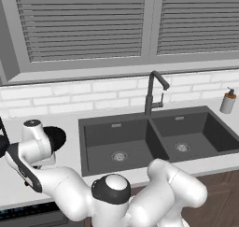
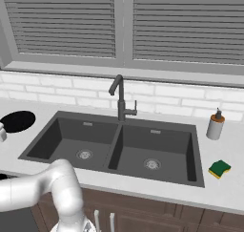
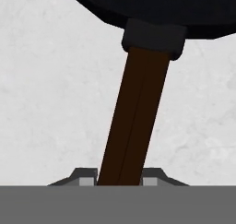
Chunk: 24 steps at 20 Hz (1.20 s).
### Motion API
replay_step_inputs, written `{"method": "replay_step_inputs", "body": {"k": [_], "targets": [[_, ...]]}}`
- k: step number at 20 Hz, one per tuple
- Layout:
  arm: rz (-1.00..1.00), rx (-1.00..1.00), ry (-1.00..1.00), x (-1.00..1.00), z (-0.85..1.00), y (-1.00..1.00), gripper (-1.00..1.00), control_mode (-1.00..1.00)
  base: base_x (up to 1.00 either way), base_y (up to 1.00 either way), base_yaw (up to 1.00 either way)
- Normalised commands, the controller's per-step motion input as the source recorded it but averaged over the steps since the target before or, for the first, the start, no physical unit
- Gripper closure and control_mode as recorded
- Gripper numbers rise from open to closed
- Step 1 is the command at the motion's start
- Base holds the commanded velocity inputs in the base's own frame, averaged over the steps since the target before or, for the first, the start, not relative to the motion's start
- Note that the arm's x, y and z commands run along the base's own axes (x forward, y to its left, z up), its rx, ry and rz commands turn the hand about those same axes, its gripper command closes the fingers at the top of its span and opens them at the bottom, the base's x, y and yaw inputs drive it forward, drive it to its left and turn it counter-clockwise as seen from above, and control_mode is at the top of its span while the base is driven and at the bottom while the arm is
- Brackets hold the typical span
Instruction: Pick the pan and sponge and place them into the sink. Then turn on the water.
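Now the pan [image 3: 152,6] handle lies between the jaws

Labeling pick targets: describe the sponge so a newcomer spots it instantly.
Find the dark grey double-basin sink under the window, then go to the pale counter on its right side. Near that counter's front edge lies the sponge, a small block, green on top with a yellow layer beneath. Its only close neighbour, the beige soap dispenser, stands upright farther back, toward the tiled wall.

Pan [image 3: 152,6] handle between gripper [image 3: 119,180] fingertips, above pale counter [image 3: 46,103].
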Motion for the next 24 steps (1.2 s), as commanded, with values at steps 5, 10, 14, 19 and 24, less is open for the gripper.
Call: {"method": "replay_step_inputs", "body": {"k": [5,10,14,19,24], "targets": [[0.00,0.00,0.00,0.00,0.00,0.00,1.00,-1.00,0.00,0.00,0.00],[0.00,0.00,0.00,-0.14,0.02,-0.22,1.00,-1.00,0.00,0.00,0.00],[0.00,0.00,0.03,-0.41,0.32,-0.47,1.00,-1.00,0.00,0.00,0.00],[0.00,0.00,0.02,-0.61,0.45,-0.64,1.00,-1.00,0.00,0.00,0.00],[-0.01,0.00,0.00,-0.24,0.32,-0.92,1.00,-1.00,0.00,0.00,0.00]]}}
